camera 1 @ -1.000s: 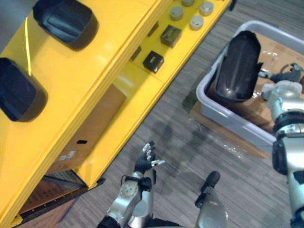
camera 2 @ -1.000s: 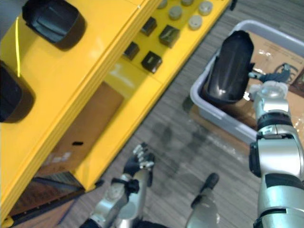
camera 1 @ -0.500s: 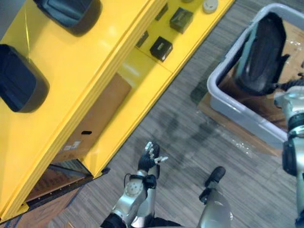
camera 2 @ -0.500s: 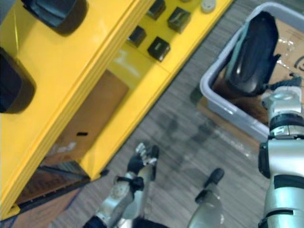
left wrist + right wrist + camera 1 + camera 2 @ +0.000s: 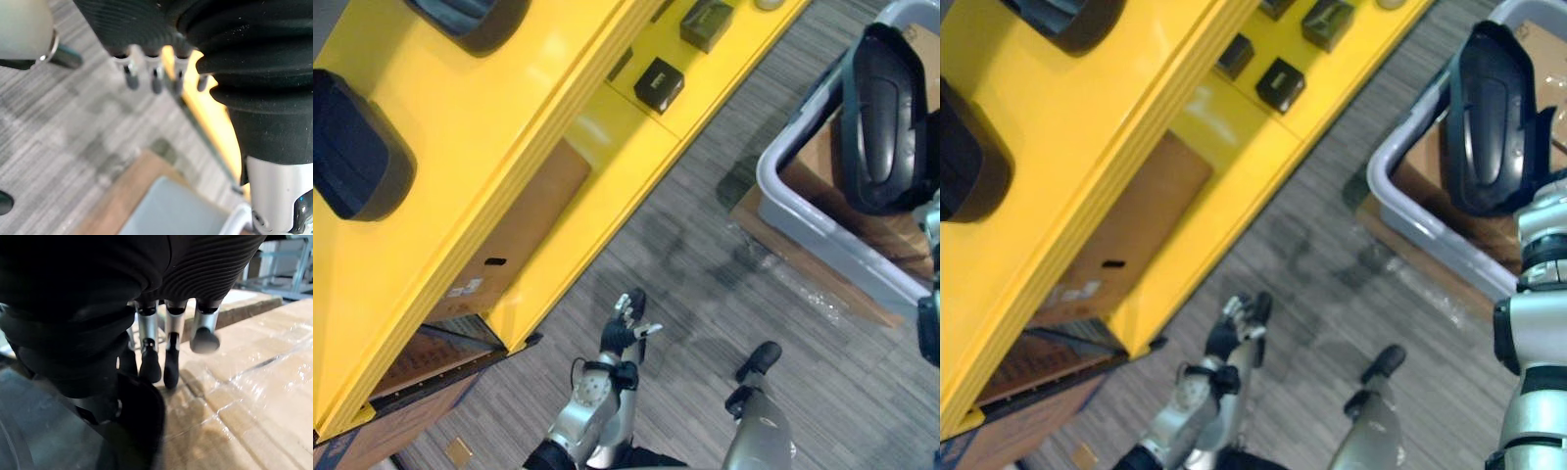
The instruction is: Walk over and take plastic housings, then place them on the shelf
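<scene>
Black housing (image 5: 886, 117) stood in bin (image 5: 822, 235), 2 o'clock | my right hand (image 5: 168, 347) beside it, left hand (image 5: 625, 328) idle, right fingers (image 5: 204, 330) closing | shallow grip could tip it

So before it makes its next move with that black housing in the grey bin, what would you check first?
1. Black plastic housing stands upright in the grey plastic bin, nothing on top of it: ok.
2. Right hand is close against that housing: ok.
3. Right hand's hold on it is secure: cannot tell.
4. Left hand is free, fingers relaxed, holding nothing: ok.
5. Room on the yellow shelf beside the black housing already lying on it: ok.
</scene>
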{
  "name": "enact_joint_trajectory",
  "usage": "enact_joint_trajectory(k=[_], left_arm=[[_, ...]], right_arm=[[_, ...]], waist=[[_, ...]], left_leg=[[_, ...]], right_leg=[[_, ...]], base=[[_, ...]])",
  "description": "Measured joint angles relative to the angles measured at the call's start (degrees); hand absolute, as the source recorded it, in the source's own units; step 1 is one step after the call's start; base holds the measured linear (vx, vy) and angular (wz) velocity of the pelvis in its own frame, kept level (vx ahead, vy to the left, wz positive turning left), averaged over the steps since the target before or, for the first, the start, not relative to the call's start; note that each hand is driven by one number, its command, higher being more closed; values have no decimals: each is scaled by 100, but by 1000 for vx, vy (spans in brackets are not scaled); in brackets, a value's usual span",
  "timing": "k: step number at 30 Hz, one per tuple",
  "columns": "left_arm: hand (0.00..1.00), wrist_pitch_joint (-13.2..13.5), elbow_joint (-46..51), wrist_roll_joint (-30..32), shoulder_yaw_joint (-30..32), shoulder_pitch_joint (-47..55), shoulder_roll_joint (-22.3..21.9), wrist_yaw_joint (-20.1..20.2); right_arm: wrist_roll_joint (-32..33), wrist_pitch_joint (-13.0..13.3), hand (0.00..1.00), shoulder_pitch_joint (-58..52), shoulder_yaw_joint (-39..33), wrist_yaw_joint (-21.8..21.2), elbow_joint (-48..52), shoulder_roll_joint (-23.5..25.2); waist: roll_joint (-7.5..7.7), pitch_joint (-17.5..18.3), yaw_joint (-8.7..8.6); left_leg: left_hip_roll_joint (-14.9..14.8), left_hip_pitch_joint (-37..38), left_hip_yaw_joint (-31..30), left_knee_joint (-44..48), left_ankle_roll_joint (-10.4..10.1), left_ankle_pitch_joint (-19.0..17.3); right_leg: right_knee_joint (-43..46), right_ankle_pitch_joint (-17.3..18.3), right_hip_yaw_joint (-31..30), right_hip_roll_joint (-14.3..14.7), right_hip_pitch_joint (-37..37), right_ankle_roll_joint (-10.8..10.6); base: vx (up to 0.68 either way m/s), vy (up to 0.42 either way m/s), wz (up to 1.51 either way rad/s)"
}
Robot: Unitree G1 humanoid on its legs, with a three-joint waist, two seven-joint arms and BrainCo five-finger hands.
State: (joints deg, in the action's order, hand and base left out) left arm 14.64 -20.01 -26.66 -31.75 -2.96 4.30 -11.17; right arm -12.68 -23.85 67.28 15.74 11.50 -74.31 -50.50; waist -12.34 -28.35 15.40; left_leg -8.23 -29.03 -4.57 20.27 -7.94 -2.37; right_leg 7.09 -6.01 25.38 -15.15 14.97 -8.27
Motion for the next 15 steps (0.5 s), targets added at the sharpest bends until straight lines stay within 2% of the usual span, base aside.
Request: enact_joint_trajectory(k=[2, 4, 6, 9, 13, 15], left_arm=[[0, 35, 127, 1, 23, 75, 23, 1], [0, 45, 196, 5, 31, 94, 81, 3], [0, 160, 239, 4, 82, 108, 204, 7], [0, 255, 439, -5, 374, 254, 228, 4], [0, 397, 611, -53, 491, 302, 406, 11], [0, 399, 659, -58, 568, 315, 428, 13]], right_arm=[[0, 107, 100, -1, 2, 109, -61, 13], [0, 345, 100, -20, 24, 285, -121, 27], [1, 799, 100, -93, 239, 648, -104, 42], [-3, 1209, 100, -179, 343, 1012, 10, 57], [-158, 1634, 100, -205, 658, 1276, 361, 58], [-164, 1768, 100, -241, 833, 1294, 480, 67]], waist=[[0, 0, -1], [0, 0, -7], [1, 0, -29], [4, -2, -73], [25, -16, -223], [71, -42, -233]], left_leg=[[-2, 3, -4, 14, 0, 0], [-6, 5, -4, 28, 0, 0], [-24, 32, 6, 35, 0, 1], [-50, 150, 45, 11, -2, 0], [-90, 240, 126, -43, -11, 8], [-123, 333, 212, -95, -17, 12]], right_leg=[[18, 3, 0, 0, -3, 5], [27, 3, 0, 0, -5, 6], [29, 2, -8, 13, -26, 7], [20, 1, -39, 32, -113, 9], [10, -12, -124, 58, -119, 23], [-20, -31, -215, 77, -130, 32]], base=[[0, 0, 0], [-19, 4, -1], [-36, 5, -4], [-15, -2, -6], [1, -2, -11], [16, -10, -19]])
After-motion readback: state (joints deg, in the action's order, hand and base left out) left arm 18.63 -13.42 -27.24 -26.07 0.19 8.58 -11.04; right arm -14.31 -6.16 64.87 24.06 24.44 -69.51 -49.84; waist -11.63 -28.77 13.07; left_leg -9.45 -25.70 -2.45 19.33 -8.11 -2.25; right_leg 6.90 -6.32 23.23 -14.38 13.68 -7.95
